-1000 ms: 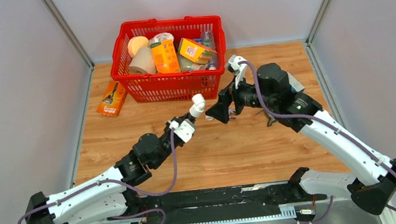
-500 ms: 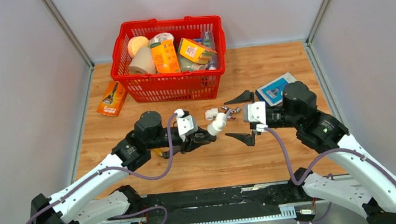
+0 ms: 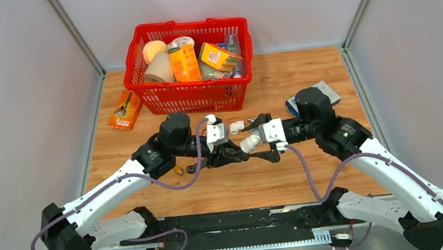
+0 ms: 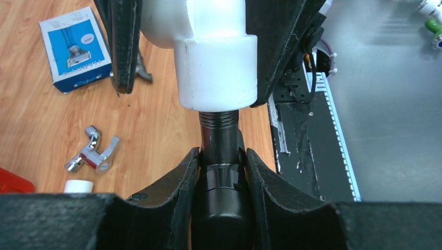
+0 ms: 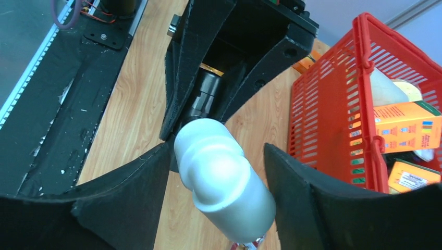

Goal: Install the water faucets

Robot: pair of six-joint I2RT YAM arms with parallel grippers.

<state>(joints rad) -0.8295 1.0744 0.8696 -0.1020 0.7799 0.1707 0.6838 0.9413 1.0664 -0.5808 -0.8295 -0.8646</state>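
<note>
I'm watching the L gripper (image 4: 221, 159) pinching the dark faucet (image 4: 219, 130) over the table (image 3: 312, 171) middle, w/ the threaded tip sitting in the white elbow (image 4: 216, 67). R gripper (image 5: 218, 153) is hanging spread, straddling that elbow; can't tell if it's touching.

I'm running a robotics lab cell here, not a home or a shop. Plain grey panels (image 3: 17, 123) on metal posts (image 3: 73, 35) stand behind and to both sides of the red basket (image 3: 194, 96), which sits on a small wooden bench (image 3: 263, 183). In front of the basket, my left arm (image 3: 107, 197) and right arm (image 3: 394, 171) are bolted to a black rail (image 3: 242, 220), with purple cables (image 3: 312, 171) looping off them. The basket holds jumbled household goods (image 3: 185, 63).
</note>
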